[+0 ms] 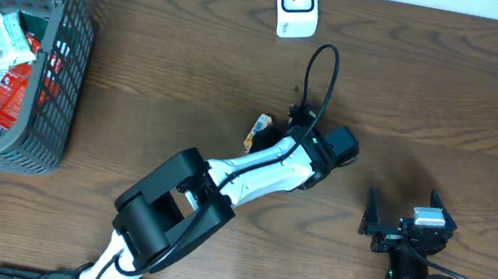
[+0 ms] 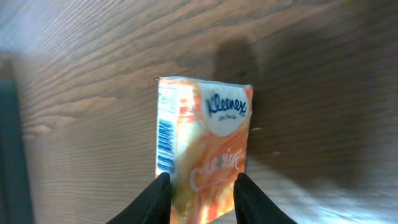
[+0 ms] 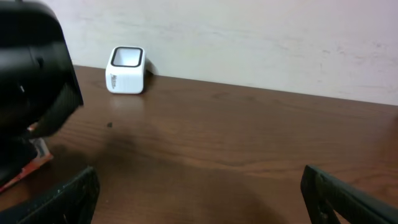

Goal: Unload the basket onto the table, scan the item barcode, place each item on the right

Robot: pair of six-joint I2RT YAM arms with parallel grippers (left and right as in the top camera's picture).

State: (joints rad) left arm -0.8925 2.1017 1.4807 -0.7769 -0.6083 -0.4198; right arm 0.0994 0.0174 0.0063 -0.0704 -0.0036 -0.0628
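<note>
An orange and white Kleenex tissue pack (image 2: 208, 137) fills the left wrist view, its barcode (image 2: 165, 146) running down its left edge. My left gripper (image 2: 202, 186) is opening above the pack's near end. From overhead, the pack (image 1: 258, 131) shows just left of the left gripper (image 1: 268, 135) at mid-table. The white scanner (image 1: 296, 3) stands at the far edge, well beyond the pack, its window facing up. Near the front right my right gripper (image 1: 404, 226) is open and holds nothing.
A grey mesh basket (image 1: 70, 59) at the far left holds red and white packets (image 1: 2, 68). In the right wrist view the scanner (image 3: 126, 70) stands against the wall, and the left arm's black wrist (image 3: 31, 68) blocks the left side.
</note>
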